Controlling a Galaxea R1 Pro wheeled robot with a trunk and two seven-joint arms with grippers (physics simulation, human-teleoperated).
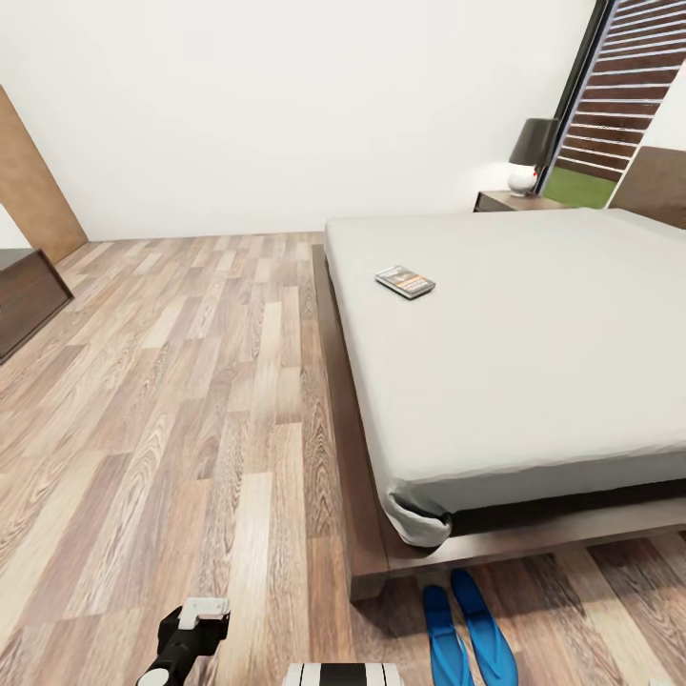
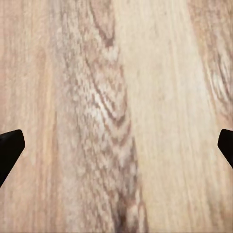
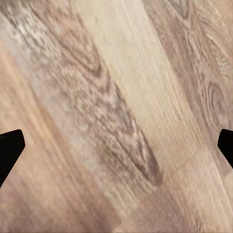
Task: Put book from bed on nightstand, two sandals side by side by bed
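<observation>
book (image 1: 405, 282) lies flat on the bed (image 1: 534, 353), well ahead of the left gripper (image 2: 116, 145); both grippers gape wide, empty. likely light and stiff, best pinched at an edge.

White, bare walls (image 1: 286, 105) meet a floor (image 1: 181, 410) of light brown wood planks with strong grain. A tall dark-framed window (image 1: 610, 105) at the far right corner carries horizontal brown slats, with green lawn visible beneath them. Beside it a lamp (image 1: 530, 157) with a dark shade and a white base glows softly against the wall. At the left edge stand a tan wooden panel (image 1: 29, 186) and a long low dark brown cabinet (image 1: 27, 297). Lighting is even and diffuse.
</observation>
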